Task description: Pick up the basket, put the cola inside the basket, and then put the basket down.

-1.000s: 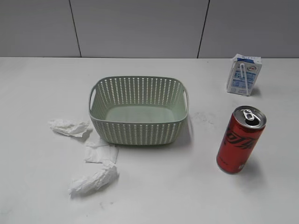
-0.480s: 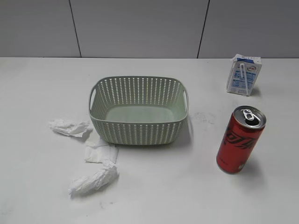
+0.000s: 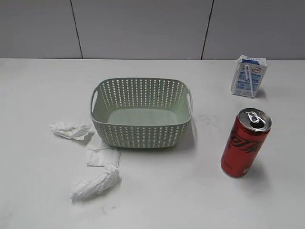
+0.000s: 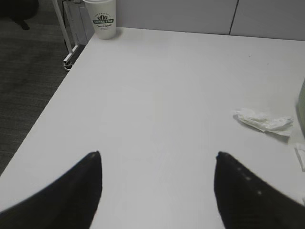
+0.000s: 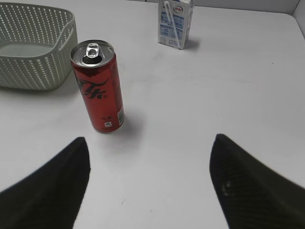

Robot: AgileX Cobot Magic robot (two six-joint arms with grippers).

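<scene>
- White tabletop (image 3: 157,200) fills your exterior view, with grey wall panels behind it along the top of the frame.
- You'll find the basket (image 3: 141,113) at centre frame, sitting flat on the tabletop with nothing inside it.
- Your cola can (image 3: 245,142) stands upright at right of centre, apart from the basket, its pull-tab top facing up.
- A blue-and-white drink carton (image 3: 249,76) stands in the upper right, well behind the can.
- Three crumpled tissues (image 3: 96,184) lie at lower left, beside the basket's left front corner.
- Your left gripper (image 4: 157,186) shows at the bottom of its wrist view, jaws spread wide over bare tabletop, holding nothing; a paper cup (image 4: 100,18) stands at upper left.
- Your right gripper (image 5: 148,183) is likewise spread and holds nothing, the can just above its left finger (image 5: 52,191) in frame.
</scene>
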